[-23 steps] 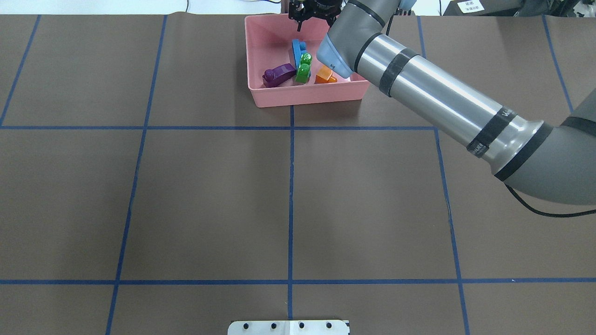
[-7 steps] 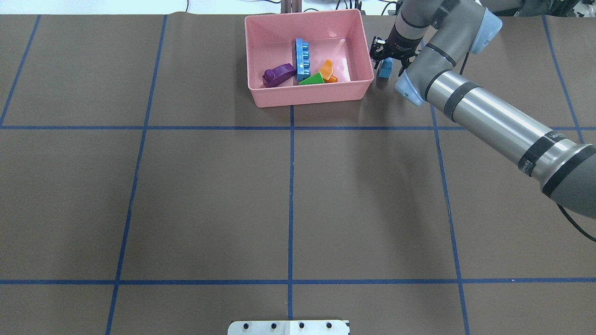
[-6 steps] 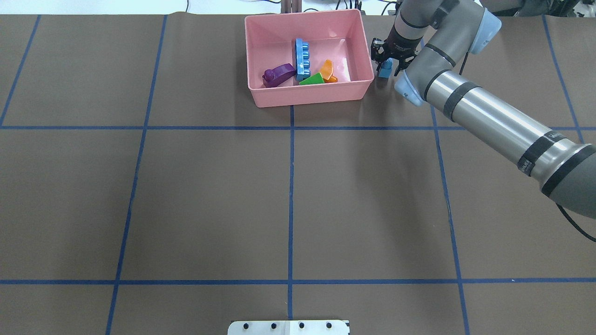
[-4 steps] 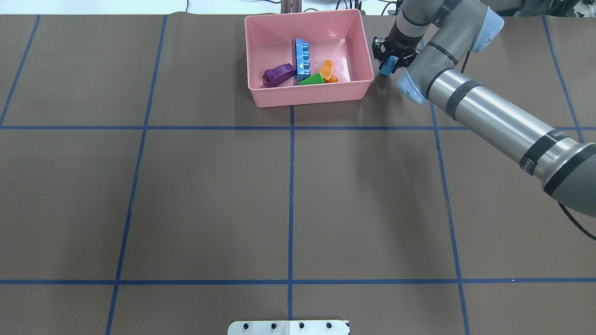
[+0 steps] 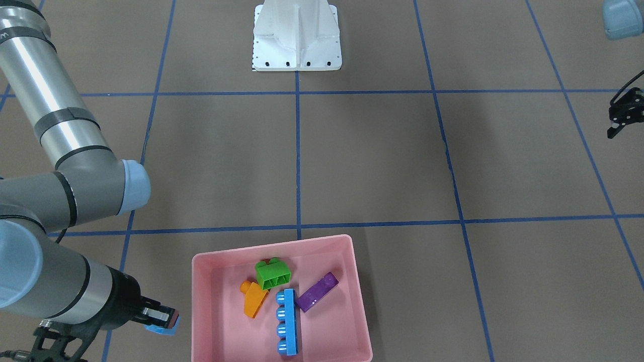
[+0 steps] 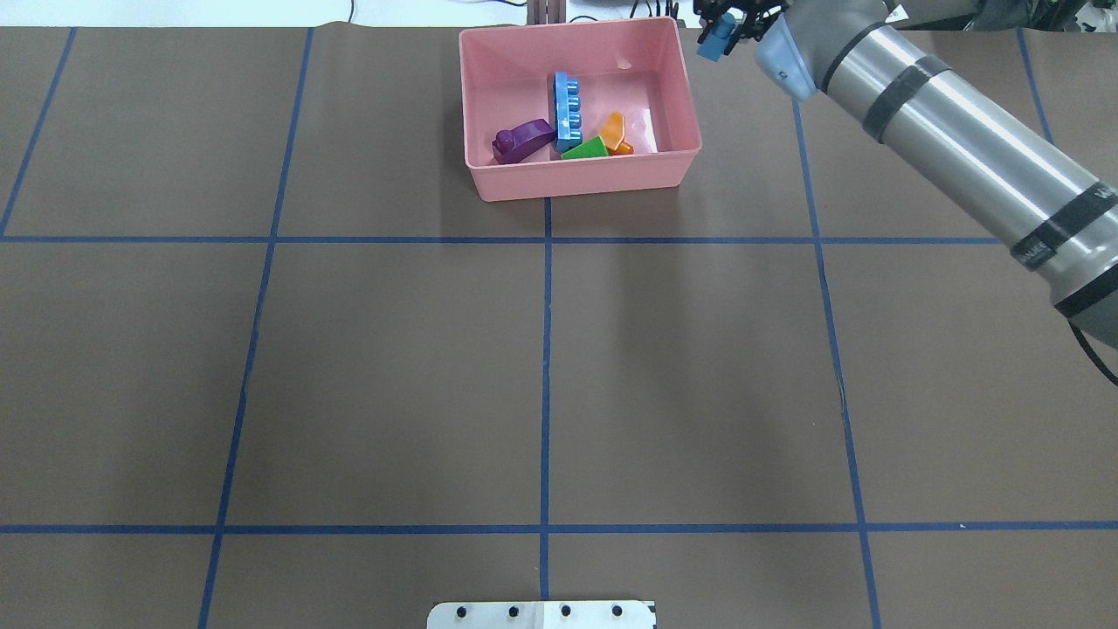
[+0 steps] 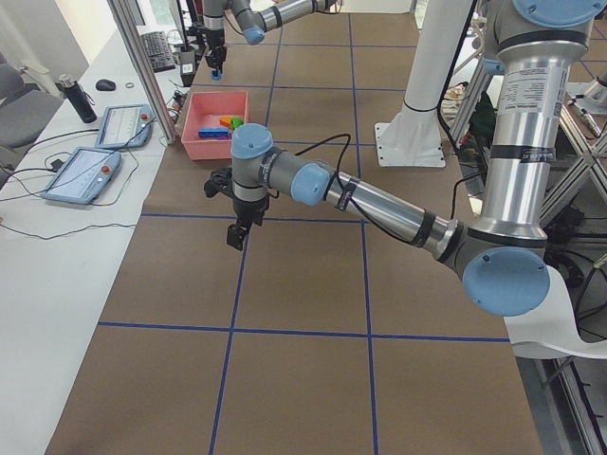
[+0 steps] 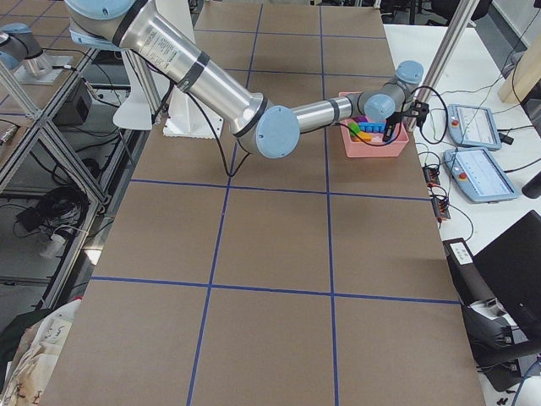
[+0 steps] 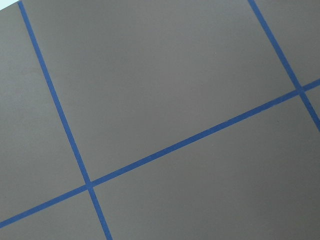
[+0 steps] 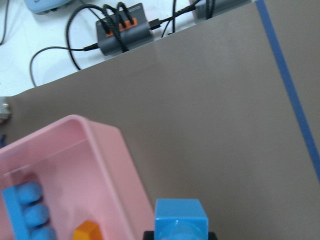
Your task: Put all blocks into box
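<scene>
I was working in a robotics lab: teach pendants (image 7: 120,124) lay beside the tape-gridded counter (image 6: 393,367), aluminium framing (image 7: 142,66) around it.

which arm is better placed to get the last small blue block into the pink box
Right. The right gripper holds the small light blue block in the air just beside the box. The left gripper hangs over the table, far from both.

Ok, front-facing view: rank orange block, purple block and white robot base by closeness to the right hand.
1. Orange block, left part of the box.
2. Purple block, box's right part.
3. White robot base, view's top.
</scene>
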